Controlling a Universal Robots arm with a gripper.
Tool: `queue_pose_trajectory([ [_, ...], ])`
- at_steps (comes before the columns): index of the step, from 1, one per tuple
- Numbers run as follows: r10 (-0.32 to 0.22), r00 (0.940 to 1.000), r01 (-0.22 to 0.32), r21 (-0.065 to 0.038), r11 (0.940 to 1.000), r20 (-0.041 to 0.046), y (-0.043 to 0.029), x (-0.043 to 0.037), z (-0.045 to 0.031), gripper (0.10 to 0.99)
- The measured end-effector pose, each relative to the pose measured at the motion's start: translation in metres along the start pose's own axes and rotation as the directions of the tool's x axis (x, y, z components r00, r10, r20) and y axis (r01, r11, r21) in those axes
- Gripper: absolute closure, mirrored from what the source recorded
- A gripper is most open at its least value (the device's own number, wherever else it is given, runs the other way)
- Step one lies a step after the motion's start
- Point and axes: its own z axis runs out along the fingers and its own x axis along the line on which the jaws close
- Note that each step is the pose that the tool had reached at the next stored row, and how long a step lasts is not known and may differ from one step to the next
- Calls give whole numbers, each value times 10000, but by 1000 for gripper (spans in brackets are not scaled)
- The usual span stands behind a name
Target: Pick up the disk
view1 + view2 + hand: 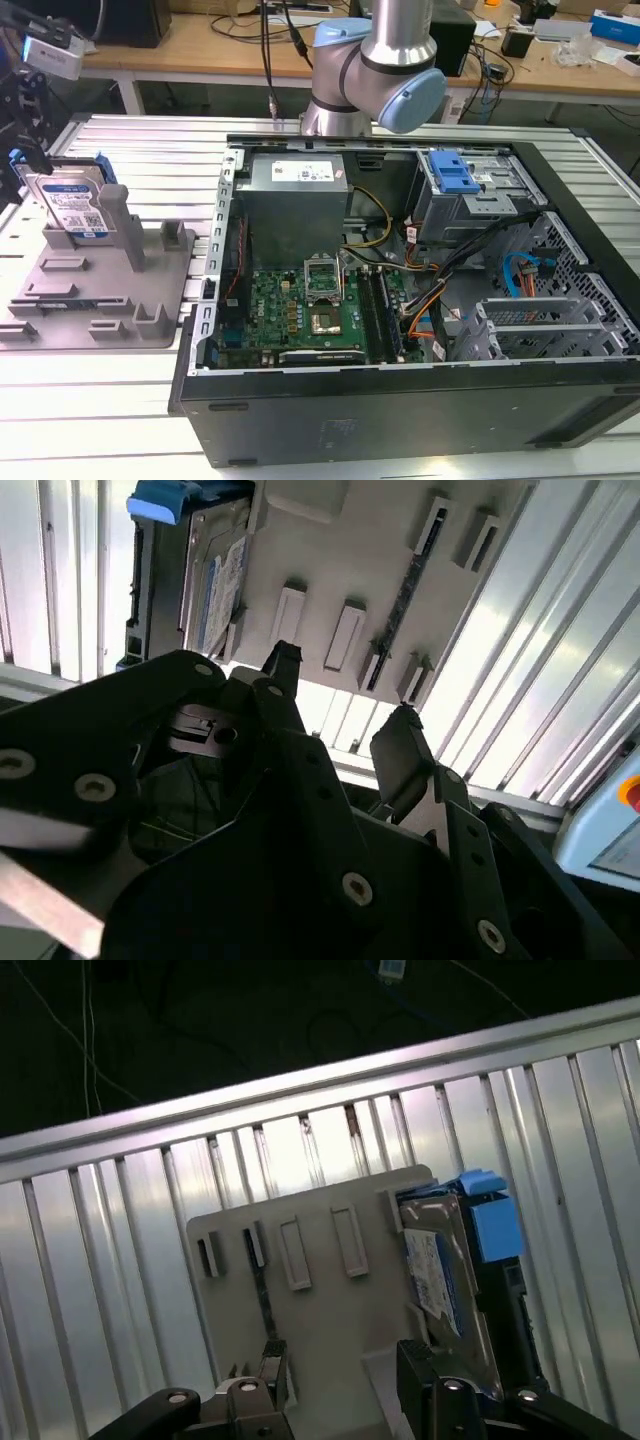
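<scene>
The disk (70, 205) is a silver-grey hard drive with a white-and-blue label and blue side rails. It stands on edge in the grey fixture (110, 300) at the exterior view's left. My gripper (22, 135) hangs above that fixture at the frame's left edge, just over the disk's top. In both wrist views the gripper (342, 705) (345, 1370) is open, its black fingers (400, 745) apart with nothing between them. The disk (215, 580) (440, 1260) lies off to one side of the gap, clear of the fingers, on the fixture (310, 1210).
An open computer case (400, 280) fills the exterior view's middle and right, with a blue-latched drive cage (455, 180) inside. The arm's base (375, 70) rises behind it. Everything rests on a slatted aluminium table (120, 400). A cluttered wooden bench (560, 70) runs along the back.
</scene>
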Motion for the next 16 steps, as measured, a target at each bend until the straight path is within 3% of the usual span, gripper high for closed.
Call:
queue_pose_trajectory([
  [2, -541, 9985, 541, 10, 9985, -19, 0, 0, 9, 529],
  [7, -1170, 9931, 1170, 130, 9930, -29, -2, 0, 20, 529],
  [16, -1257, 9921, 1257, 138, 9920, -34, -1, 0, 21, 529],
])
